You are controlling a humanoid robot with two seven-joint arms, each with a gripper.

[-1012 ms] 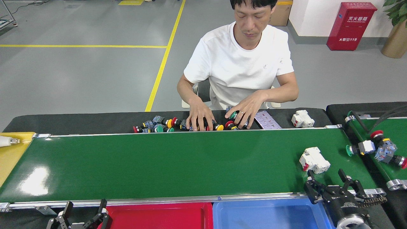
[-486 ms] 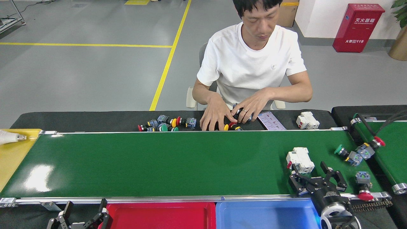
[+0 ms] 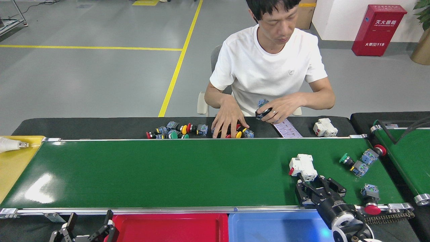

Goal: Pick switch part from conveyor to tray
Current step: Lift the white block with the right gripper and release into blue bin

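Since a moment ago, my right hand [image 3: 317,186] has slid left along the conveyor's [image 3: 168,174] near rail, and the white switch part [image 3: 302,166] has drifted left with the belt. Wide bare belt lies to the left. Fingers spread open just behind the part, not touching it. My left hand [image 3: 88,226], cut off by the frame's bottom edge, is open beside the red tray [image 3: 168,228].
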